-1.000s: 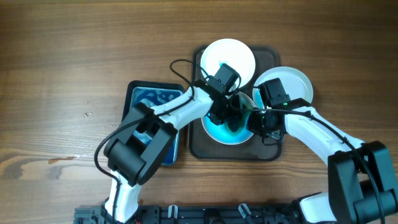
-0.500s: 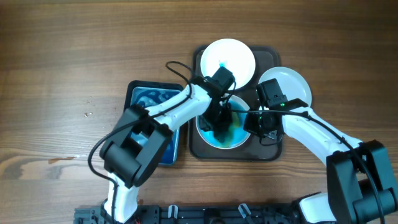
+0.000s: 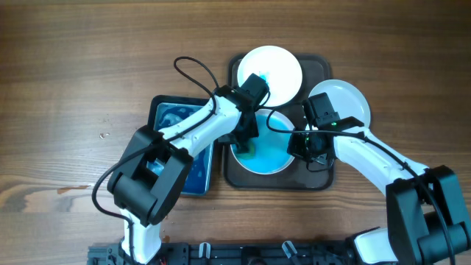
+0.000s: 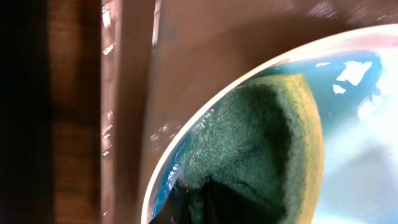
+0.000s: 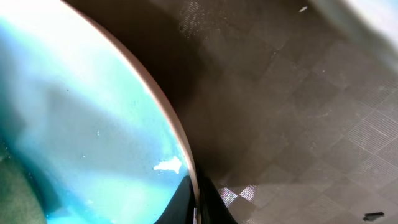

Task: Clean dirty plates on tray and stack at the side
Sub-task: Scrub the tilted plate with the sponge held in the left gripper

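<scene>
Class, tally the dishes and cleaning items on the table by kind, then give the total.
Round white plates: 3
Dark brown rectangular tray: 1
Black basin of blue water: 1
Green sponge: 1
Total: 6

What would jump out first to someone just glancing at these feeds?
The turquoise-smeared plate, bright at the near middle of the dark tray. The left gripper presses a green sponge onto its left edge while the right gripper pinches its right rim. Left of the tray sits a black basin of blue water.
</scene>
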`<action>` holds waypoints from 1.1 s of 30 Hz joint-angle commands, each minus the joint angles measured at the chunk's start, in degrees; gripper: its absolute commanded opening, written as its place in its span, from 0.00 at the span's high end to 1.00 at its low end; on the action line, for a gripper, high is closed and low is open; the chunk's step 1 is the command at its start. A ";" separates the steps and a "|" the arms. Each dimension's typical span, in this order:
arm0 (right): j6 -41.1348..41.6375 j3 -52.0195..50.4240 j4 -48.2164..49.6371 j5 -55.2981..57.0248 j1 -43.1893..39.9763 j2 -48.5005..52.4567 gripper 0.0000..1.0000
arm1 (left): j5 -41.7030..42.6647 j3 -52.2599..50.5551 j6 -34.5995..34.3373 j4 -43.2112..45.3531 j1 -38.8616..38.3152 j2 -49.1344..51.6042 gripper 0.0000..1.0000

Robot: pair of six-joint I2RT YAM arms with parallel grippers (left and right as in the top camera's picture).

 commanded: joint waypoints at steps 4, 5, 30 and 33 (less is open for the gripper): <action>-0.11 -0.96 -0.92 5.09 -0.52 2.03 0.96 | 21.57 -2.69 0.20 12.04 0.81 3.17 0.96; -0.11 -0.96 -0.92 5.09 -0.52 2.03 0.96 | 23.80 -3.10 0.11 13.90 0.28 3.67 0.96; -0.17 -0.96 -0.94 5.09 -0.52 2.03 0.96 | 21.73 -4.11 1.22 10.43 1.09 6.05 0.96; -0.15 -0.96 -0.92 5.09 -0.52 2.03 0.96 | 13.49 -4.11 1.25 6.67 3.02 3.69 0.96</action>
